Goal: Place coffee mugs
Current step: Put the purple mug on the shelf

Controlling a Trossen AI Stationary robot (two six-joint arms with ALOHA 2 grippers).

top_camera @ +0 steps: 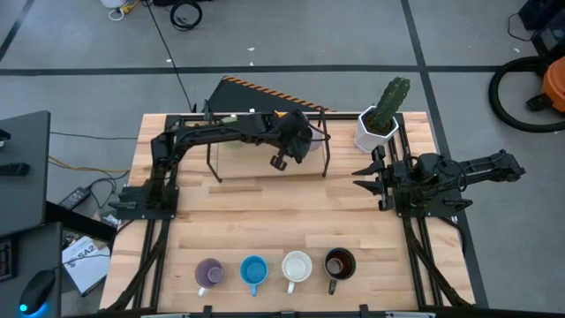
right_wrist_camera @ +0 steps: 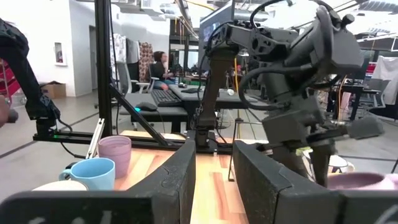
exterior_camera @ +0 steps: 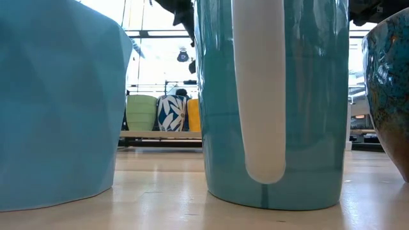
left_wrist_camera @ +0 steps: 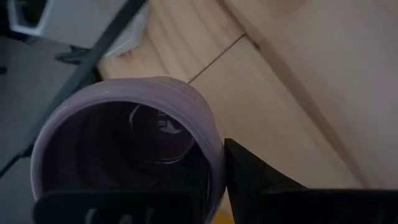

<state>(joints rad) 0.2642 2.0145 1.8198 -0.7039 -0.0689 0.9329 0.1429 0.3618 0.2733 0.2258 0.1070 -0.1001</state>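
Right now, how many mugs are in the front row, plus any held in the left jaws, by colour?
Lilac: 2, the row mug and the held mug in the left gripper
Blue mug: 1
White mug: 1
Dark brown mug: 1
Total: 5

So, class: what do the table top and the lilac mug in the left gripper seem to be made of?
Table top: pale wood planks, somewhat glossy; visible grain and seams between boards.
Lilac mug, held by the left gripper with one finger inside the rim: probably glazed ceramic; thick rounded rim with a soft sheen, though plastic cannot be ruled out.
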